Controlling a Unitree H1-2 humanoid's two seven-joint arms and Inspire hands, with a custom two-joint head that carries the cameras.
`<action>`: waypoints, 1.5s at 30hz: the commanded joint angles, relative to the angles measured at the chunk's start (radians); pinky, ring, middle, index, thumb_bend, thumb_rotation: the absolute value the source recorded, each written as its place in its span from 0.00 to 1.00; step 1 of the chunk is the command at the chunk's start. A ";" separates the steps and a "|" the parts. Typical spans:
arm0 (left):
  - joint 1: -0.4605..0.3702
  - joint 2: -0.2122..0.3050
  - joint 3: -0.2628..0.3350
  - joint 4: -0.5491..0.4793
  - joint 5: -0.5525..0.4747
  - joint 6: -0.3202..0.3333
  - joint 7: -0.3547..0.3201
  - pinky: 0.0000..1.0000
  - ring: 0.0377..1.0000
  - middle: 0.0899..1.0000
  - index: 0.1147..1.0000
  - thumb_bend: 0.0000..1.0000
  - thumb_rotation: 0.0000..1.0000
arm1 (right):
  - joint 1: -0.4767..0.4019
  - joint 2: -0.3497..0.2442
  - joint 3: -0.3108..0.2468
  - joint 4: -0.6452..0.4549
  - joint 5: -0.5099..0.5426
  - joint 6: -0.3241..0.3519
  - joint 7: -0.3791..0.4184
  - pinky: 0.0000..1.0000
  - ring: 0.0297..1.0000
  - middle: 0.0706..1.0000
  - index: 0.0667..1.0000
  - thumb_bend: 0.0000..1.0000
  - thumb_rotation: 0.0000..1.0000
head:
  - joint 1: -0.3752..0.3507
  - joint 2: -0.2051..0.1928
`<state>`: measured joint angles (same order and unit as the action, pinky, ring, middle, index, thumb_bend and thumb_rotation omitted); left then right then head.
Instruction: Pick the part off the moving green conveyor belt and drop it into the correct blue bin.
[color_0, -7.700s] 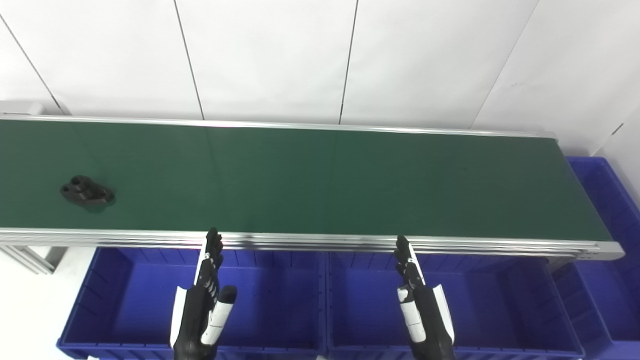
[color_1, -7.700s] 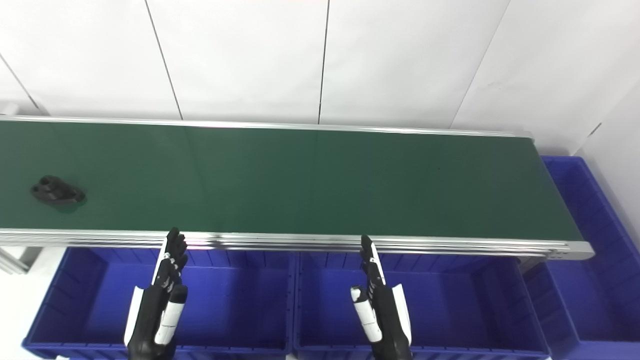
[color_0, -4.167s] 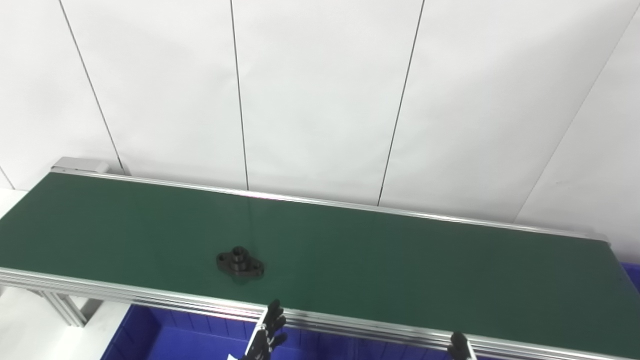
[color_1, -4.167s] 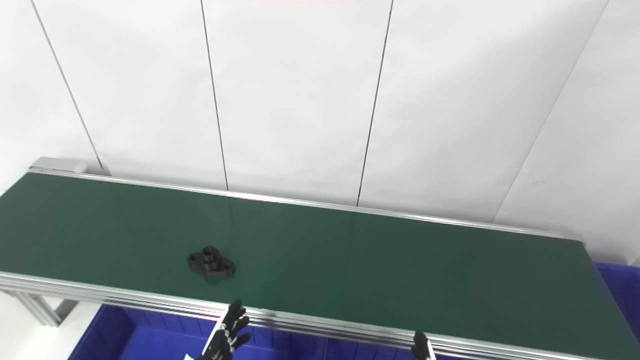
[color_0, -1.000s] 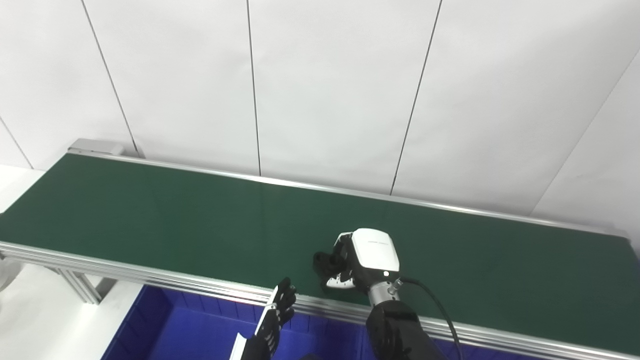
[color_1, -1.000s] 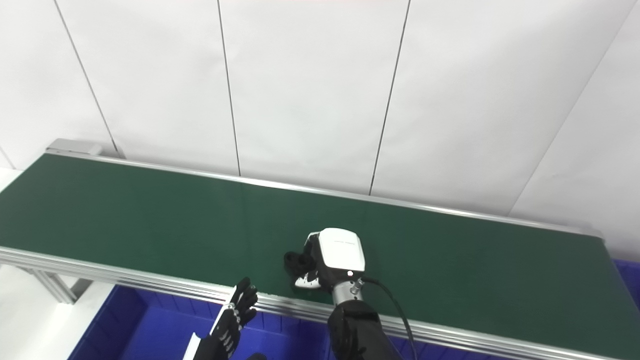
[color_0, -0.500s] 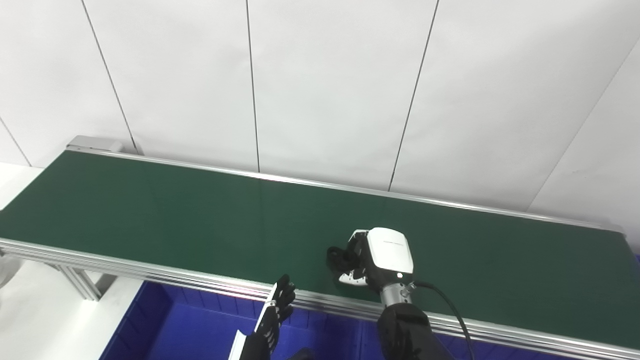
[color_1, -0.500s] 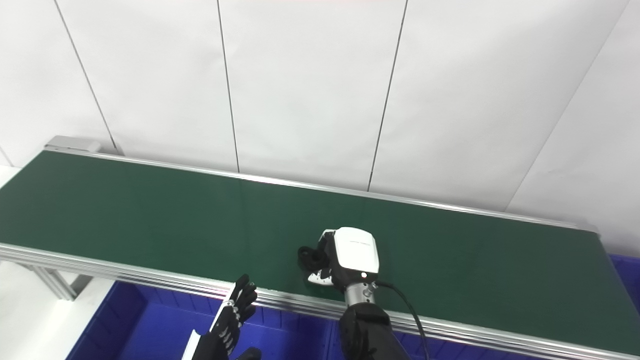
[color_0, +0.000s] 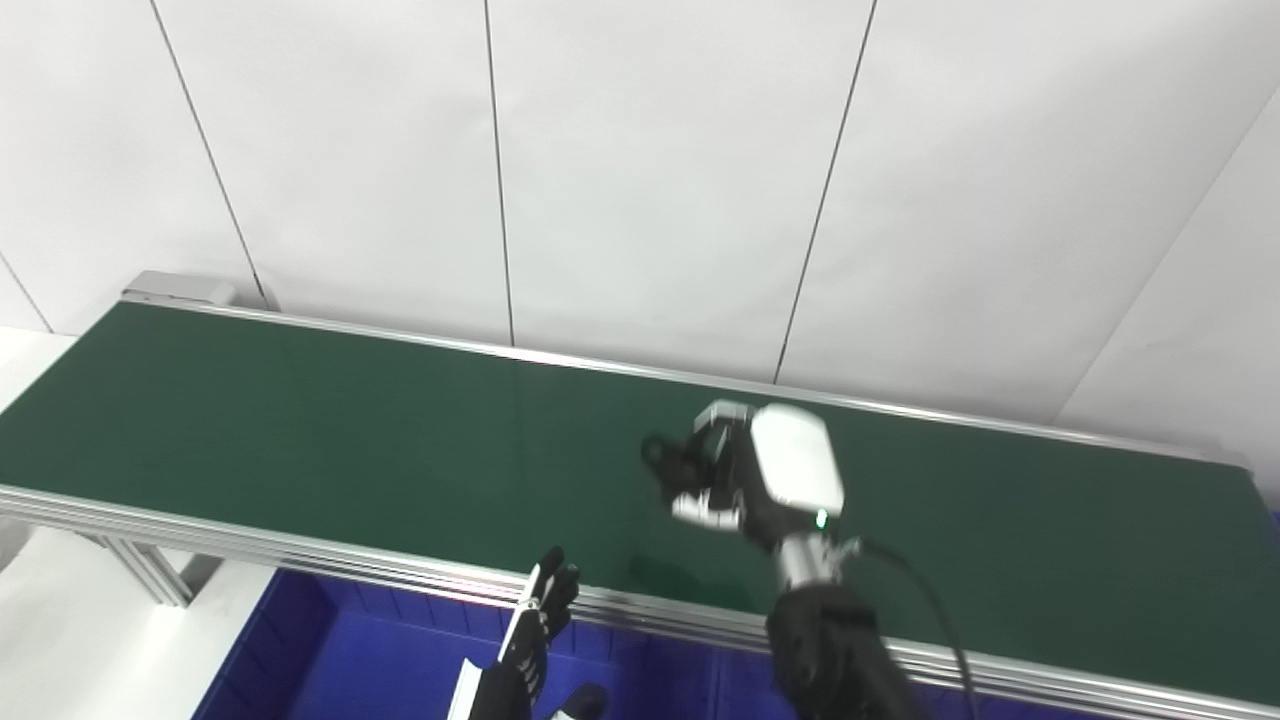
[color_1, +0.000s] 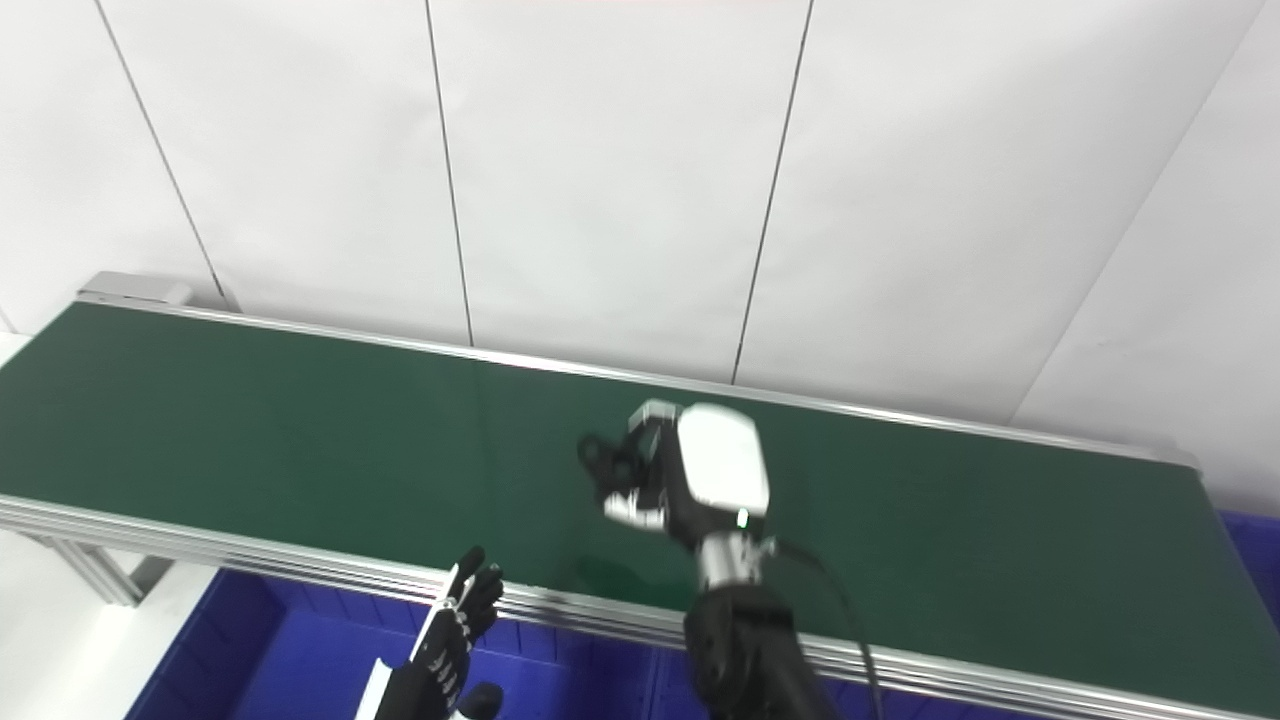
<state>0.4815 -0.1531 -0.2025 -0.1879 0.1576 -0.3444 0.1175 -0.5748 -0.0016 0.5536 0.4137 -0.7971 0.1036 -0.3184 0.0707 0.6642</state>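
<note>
Right robot hand (color_0: 755, 470) grips the black part (color_0: 672, 463) above the belt (color_0: 300, 420); left robot hand (color_0: 530, 640) open, fingers straight.

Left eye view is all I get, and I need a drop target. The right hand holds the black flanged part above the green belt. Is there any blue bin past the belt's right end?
Observer: Yes. The right eye view shows a blue plastic bin just beyond the right end of the green conveyor belt.
Operator: How much of it can you see?
Observer: Only one corner at the picture's edge, bare blue wall. It lies well to the right of the right hand, which is closed on the black flanged part.
</note>
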 joint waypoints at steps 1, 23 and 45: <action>-0.017 -0.061 -0.036 -0.012 -0.011 -0.023 0.007 0.99 0.97 0.95 0.99 0.70 0.83 | -0.030 -0.026 -0.026 -0.106 -0.014 -0.003 0.027 0.13 0.16 0.23 0.45 0.50 0.13 | 0.000 -0.001; -0.072 0.031 0.033 -0.157 -0.129 0.142 -0.043 1.00 1.00 1.00 1.00 0.63 0.95 | 0.388 -0.375 -0.097 -0.754 -0.080 0.043 0.569 0.26 0.31 0.37 0.45 0.51 0.14 | -0.303 0.160; -0.064 0.023 0.049 -0.186 -0.115 0.175 -0.043 1.00 1.00 1.00 1.00 0.64 0.96 | 0.445 -0.335 -0.073 -0.514 -0.346 0.162 0.815 0.49 0.56 0.62 0.56 0.69 0.18 | -0.272 0.166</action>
<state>0.4166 -0.1258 -0.1503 -0.3373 0.0295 -0.1578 0.0780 -0.1027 -0.3457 0.4894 -0.0839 -1.1239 0.2368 0.4981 -0.2010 0.8284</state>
